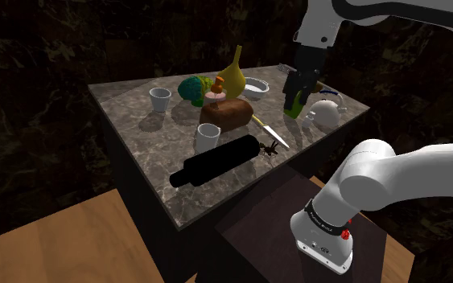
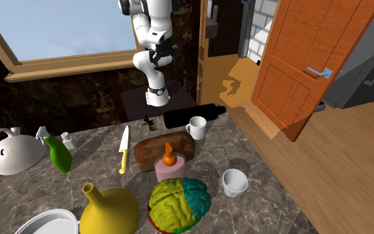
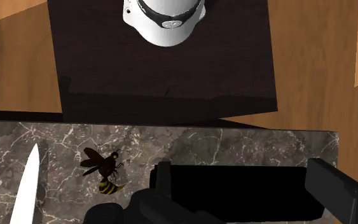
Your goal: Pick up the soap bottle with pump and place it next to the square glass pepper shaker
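Soap bottle (image 2: 168, 167) surroundings: boxed in. A bread loaf (image 2: 180, 147) stands just behind it on the stand's side, and a brain model (image 2: 179, 203) is just beside it on the opposite side. Top unobstructed.
Pepper shaker (image 2: 66, 140) surroundings: green spray bottle (image 2: 60, 159) just beside it, white kettle (image 2: 12, 156) near. Bare marble lies between the shaker and the knife (image 2: 123, 151).
Middle strip: knife lies flat; wasp (image 2: 149, 121) sits near its tip, towards the stand. Both are low obstacles.
Stand-side edge: black bottle (image 2: 185, 117) lies on its side, white mug (image 2: 196, 127) just beside it.
Opposite end: yellow vase (image 2: 110, 211) with tall neck and white bowl (image 2: 46, 223) close together.
Open corner: white cup (image 2: 234, 181) stands apart, bare table (image 2: 226, 151) around it.
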You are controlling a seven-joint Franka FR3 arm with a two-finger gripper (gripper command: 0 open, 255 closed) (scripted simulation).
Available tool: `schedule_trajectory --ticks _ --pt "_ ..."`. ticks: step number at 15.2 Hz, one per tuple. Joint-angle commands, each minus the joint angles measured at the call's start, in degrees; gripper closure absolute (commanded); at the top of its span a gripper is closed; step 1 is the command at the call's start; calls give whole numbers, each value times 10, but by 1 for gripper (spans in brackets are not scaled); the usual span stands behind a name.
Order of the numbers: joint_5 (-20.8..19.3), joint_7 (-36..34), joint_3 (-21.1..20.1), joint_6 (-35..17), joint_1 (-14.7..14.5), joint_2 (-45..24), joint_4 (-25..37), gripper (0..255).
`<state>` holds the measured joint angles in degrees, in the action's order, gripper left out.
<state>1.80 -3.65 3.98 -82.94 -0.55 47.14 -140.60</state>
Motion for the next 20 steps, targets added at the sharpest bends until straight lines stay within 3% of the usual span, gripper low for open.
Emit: schedule_trajectory --ticks 1,11,20 --pt "0 0 0 0 0 0 0 0" --pt "-23 32 32 -145 6 -202 84 0" --pt "-18 60 57 -222 11 -387 218 0"
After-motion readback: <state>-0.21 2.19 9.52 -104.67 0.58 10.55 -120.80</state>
